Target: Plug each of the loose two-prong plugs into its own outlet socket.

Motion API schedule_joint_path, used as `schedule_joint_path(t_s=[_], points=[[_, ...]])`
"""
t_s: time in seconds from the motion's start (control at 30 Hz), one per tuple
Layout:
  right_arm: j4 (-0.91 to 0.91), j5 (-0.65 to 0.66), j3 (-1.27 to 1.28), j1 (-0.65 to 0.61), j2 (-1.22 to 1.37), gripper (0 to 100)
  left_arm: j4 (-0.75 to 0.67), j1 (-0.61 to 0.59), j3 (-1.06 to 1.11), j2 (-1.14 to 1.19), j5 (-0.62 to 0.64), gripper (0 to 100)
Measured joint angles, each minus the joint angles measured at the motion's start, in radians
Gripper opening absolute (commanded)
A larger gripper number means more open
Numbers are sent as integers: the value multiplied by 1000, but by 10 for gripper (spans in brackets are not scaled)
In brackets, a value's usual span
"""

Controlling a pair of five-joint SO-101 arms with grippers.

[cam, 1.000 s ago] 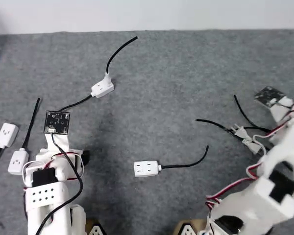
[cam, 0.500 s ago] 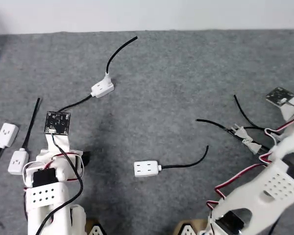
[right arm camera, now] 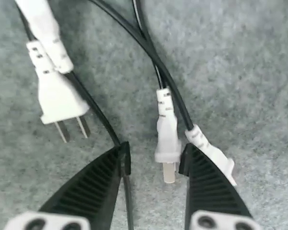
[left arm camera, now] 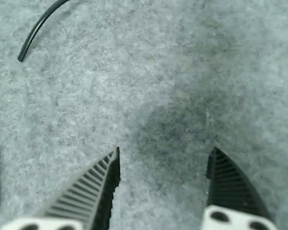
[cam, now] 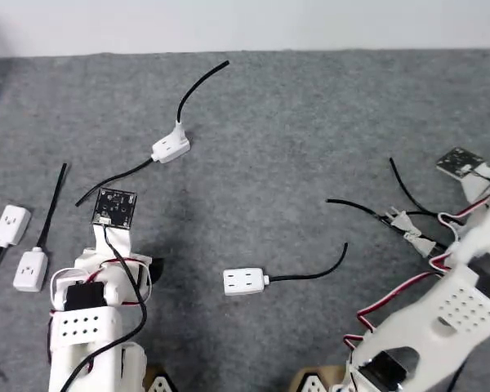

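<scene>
I have my right gripper (right arm camera: 154, 155) spread astride the white two-prong plug (right arm camera: 166, 136) between an overlapping pair and a fourth plug on the grey felt mat (right arm camera: 254, 57), apparently to pinch its body, while my left gripper (left arm camera: 163, 160) hangs parted over bare mat, near the white outlet socket (cam: 245, 281).

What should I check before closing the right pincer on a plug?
1. Right pincer open: ok.
2. Middle plug sits within its gap: ok.
3. Gap free of neighbours: not ok; another plug and a black cord crowd it.
4. Middle plug's prong orientation: cannot tell.
5. Left pincer open, over bare carpet: ok.
6. Centre outlet unoccupied: ok.
</scene>
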Motion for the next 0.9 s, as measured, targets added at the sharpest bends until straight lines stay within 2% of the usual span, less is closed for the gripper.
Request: schedule_joint_path(t_s=[0.13,0.57,0.8,0.9], points=[[-2,0,0,-17,12,2,0,0,0,0,0,272],[-28,0,0,-26,18,14,0,0,0,0,0,272],[17,0,-8,-28,11,185,0,0,0,0,0,272],[17,0,-9,-28,11,174,0,0,0,0,0,272]])
